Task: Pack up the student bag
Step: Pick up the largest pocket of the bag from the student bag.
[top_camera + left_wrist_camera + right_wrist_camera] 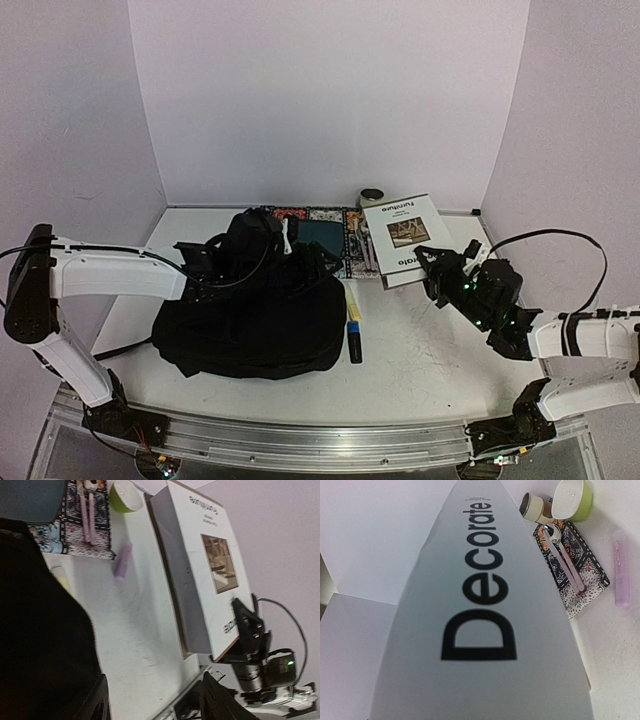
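1. The right gripper (pixel 437 262) pinches the near edge of the white book (pixel 400 228), which tilts up beyond it. Held so close to one edge, the book could swing or slip during the carry.
2. The left gripper (pixel 156 705) has its jaws apart and holds nothing, by the student bag's far right corner. With nothing holding it, the bag's mouth may sag and snag the book.
3. The student bag lies well to the left of the right gripper, with a marker (pixel 353 325) between them.
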